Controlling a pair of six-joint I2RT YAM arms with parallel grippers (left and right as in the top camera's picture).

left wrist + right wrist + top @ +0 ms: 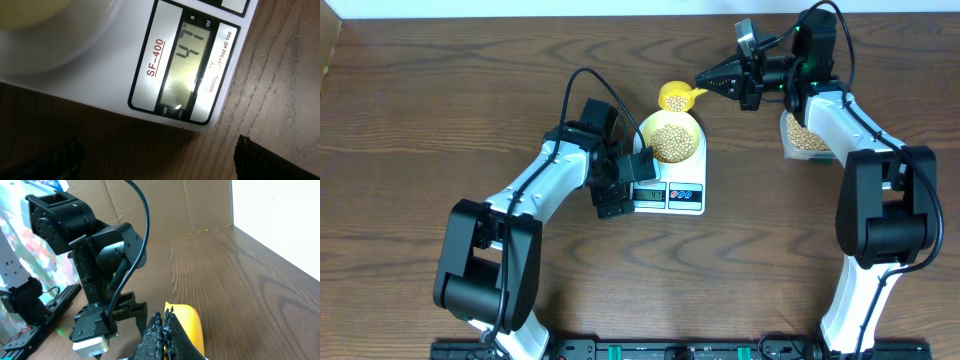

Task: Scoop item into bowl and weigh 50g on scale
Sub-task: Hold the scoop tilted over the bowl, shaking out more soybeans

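Observation:
The pale-yellow bowl (688,128) stands on the white scale (686,197) and holds a heap of tan beans (671,141). In the left wrist view the scale's display (192,70) reads 47, and the bowl (35,15) shows at the top left. My left gripper (628,186) (155,157) stands open at the scale's left front corner, with nothing between its fingers (260,160). My right gripper (705,79) (164,317) is shut on the handle of a yellow scoop (675,97) (189,327). The scoop holds a few beans and hangs just behind the bowl.
A clear tub of beans (807,136) sits on the table at the right, under my right forearm. A white wall closes off the far edge of the table. My left arm (100,255) fills the left of the right wrist view.

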